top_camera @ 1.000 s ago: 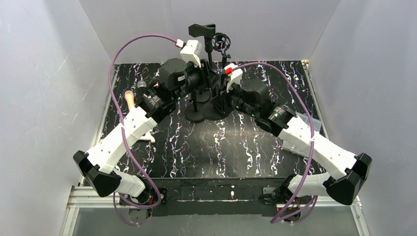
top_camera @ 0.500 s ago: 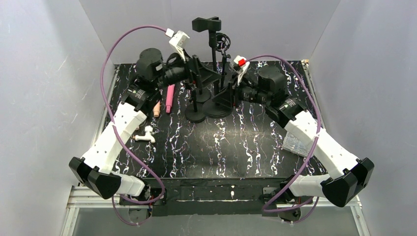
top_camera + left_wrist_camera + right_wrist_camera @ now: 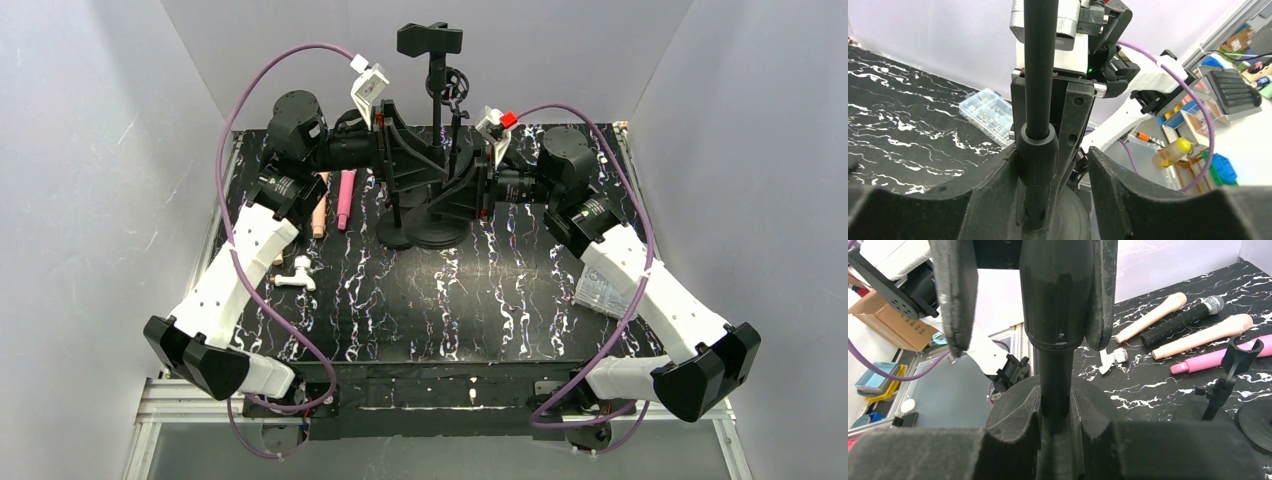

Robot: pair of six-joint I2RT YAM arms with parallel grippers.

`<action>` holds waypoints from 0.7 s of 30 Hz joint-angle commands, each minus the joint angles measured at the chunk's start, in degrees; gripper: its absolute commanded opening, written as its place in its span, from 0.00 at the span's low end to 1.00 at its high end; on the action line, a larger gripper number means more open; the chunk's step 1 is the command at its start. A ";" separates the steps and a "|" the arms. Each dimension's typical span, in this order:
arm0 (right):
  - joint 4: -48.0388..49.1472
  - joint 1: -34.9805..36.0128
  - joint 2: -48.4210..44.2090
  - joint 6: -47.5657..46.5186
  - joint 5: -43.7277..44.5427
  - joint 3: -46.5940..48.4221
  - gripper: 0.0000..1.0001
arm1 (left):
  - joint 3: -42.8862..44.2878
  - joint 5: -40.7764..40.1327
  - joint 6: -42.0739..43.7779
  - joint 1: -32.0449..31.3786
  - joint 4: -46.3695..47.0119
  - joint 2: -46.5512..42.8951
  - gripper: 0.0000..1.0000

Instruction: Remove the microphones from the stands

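The black stand (image 3: 436,100) is held upright, its round base (image 3: 440,228) off the table, at the back middle, and its top clip (image 3: 430,40) holds nothing. A pink microphone (image 3: 345,198) lies flat on the table left of it, beside a beige one (image 3: 320,215). The right wrist view shows the pink microphone (image 3: 1218,357) among several others. My left gripper (image 3: 408,165) is open around the pole (image 3: 1040,75): one finger touches the collar (image 3: 1038,150), the other stands apart. My right gripper (image 3: 462,190) is shut on the pole (image 3: 1055,380) well above the base.
A smaller stand (image 3: 1233,365) and one with a ring mount (image 3: 450,85) are close by the tall one. A clear parts box (image 3: 605,285) lies at the right, and a small white fitting (image 3: 297,272) at the left. Grey walls enclose the table.
My left gripper opened and swung back to the left, uncovering the pink microphone, and has since partly narrowed round the pole. The stand's top moved right. The right grip on the pole held.
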 commanded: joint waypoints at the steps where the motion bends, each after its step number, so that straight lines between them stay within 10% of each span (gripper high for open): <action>1: 2.58 -0.25 -0.51 -0.66 0.13 1.94 0.01 | 2.49 2.60 -1.23 0.42 1.32 0.24 0.46; 7: -6.41 -0.16 0.73 -5.93 10.40 4.38 0.01 | 1.93 -4.92 -2.69 0.41 0.19 0.62 0.00; 21: -10.20 7.16 0.67 -10.38 51.59 2.97 0.01 | -2.04 -50.49 8.35 -13.64 -8.51 -1.25 0.00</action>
